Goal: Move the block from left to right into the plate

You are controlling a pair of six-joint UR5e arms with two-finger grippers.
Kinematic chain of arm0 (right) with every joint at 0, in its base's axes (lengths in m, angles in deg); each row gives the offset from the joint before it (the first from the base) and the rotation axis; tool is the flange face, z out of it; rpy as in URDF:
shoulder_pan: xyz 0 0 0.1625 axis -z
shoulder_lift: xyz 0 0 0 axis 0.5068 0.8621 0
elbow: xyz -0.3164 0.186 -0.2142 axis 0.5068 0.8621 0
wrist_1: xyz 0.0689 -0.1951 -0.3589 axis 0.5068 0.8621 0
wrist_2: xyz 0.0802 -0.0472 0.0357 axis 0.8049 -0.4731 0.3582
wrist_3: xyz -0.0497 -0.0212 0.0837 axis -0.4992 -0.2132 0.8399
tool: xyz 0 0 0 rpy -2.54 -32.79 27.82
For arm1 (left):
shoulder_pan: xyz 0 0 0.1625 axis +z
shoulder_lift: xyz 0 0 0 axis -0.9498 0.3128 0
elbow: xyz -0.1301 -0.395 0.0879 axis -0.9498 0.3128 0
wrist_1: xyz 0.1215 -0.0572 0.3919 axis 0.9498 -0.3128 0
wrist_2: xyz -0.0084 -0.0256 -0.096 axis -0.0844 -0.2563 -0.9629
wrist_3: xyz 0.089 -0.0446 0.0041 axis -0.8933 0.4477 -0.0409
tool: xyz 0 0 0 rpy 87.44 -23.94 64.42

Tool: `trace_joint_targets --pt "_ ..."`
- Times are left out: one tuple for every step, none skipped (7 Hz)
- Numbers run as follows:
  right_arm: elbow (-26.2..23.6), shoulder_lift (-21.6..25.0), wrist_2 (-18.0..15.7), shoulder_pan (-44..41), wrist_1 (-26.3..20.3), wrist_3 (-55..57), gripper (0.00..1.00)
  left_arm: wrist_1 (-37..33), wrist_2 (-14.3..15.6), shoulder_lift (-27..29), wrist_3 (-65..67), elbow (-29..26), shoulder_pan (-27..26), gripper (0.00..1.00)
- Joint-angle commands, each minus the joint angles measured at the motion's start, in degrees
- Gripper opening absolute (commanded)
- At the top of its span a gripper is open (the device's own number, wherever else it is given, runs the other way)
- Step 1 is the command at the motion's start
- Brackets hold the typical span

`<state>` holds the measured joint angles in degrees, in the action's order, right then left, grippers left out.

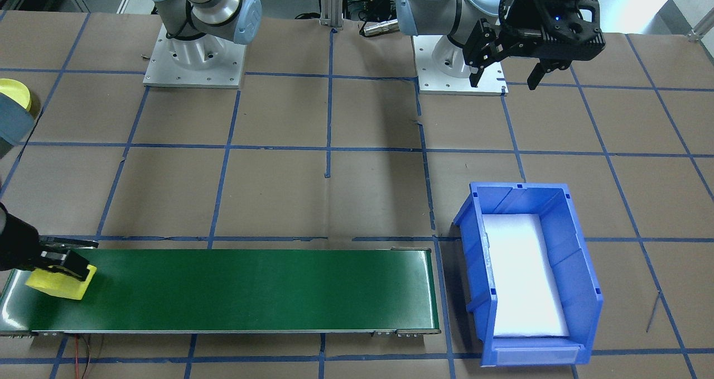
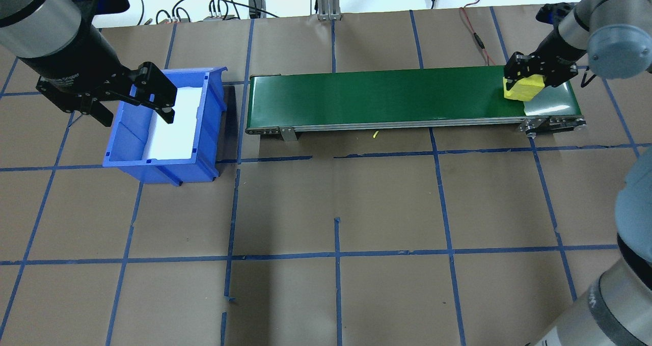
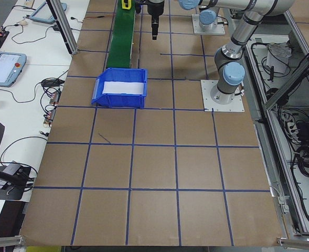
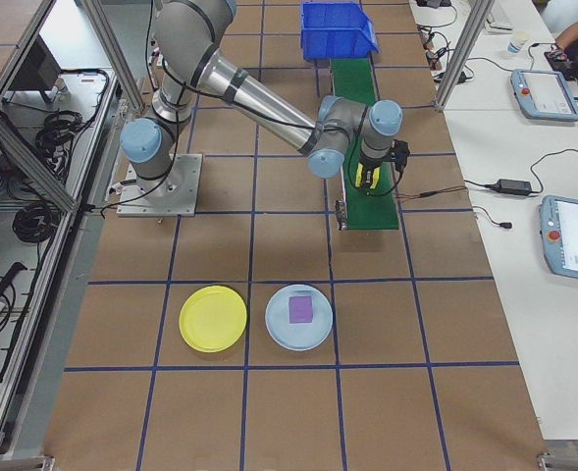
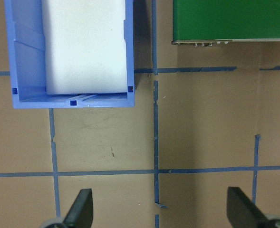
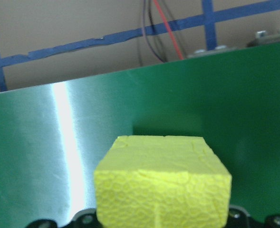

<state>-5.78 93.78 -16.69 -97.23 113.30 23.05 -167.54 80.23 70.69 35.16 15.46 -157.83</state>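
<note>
My right pincer (image 2: 530, 76) is pinching the yellow foam block (image 2: 520, 88) by opposite side faces at the green conveyor belt's (image 2: 387, 96) right end; I am judging it light, soft, compressible; my left pincer (image 1: 505, 77) is hanging spread.

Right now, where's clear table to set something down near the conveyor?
Bare paper between the green conveyor and the robot's bases, and the squares on the robot's side of the blue bin. Crowded: the belt's right end, where the right gripper sits on the yellow block. The left gripper hangs high over the paper on the robot's side of the bin.
</note>
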Motion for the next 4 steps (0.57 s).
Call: trace_joint_targets --pt "-1.03 3.36 -3.73 10.39 -2.0 -13.03 0.33 -0.04 0.0 0.0 -0.02 0.0 0.02 1.0" --pt "-2.08 5.55 -3.85 15.58 -4.89 -19.9 0.33 0.05 0.0 0.0 -0.02 0.0 0.02 1.0" --pt "-4.1 7.23 -3.94 20.76 -5.18 -26.33 0.34 0.05 0.0 0.0 -0.02 0.0 0.1 1.0" --pt "-8.12 9.42 -4.11 28.39 -5.88 -33.18 0.34 0.05 0.0 0.0 -0.02 0.0 0.02 1.0"
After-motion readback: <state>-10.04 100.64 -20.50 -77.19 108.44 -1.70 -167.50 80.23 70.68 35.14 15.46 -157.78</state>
